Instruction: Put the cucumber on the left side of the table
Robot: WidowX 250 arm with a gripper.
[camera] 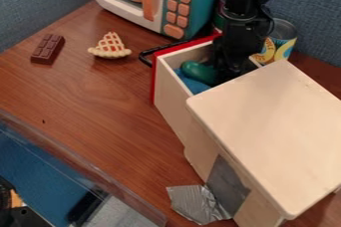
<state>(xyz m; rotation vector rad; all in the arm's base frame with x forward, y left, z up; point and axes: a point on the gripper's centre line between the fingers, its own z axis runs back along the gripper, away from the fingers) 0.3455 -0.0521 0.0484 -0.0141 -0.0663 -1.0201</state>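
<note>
The gripper (231, 66) hangs down into the open drawer (174, 110) of the wooden box, at the upper right of centre. Against its left side lies the green cucumber (199, 72), over blue material in the drawer. The gripper hides the cucumber's right end, and whether it is held cannot be told. The left side of the brown table (73, 99) holds a chocolate bar and a toy pie slice.
The chocolate bar (48, 49) and pie slice (110, 47) lie at the upper left. A toy microwave (188, 9) stands behind, with a can (283, 38) to the right. The box's flat top (276, 126) rises beside the drawer; silver tape (196, 203) is below.
</note>
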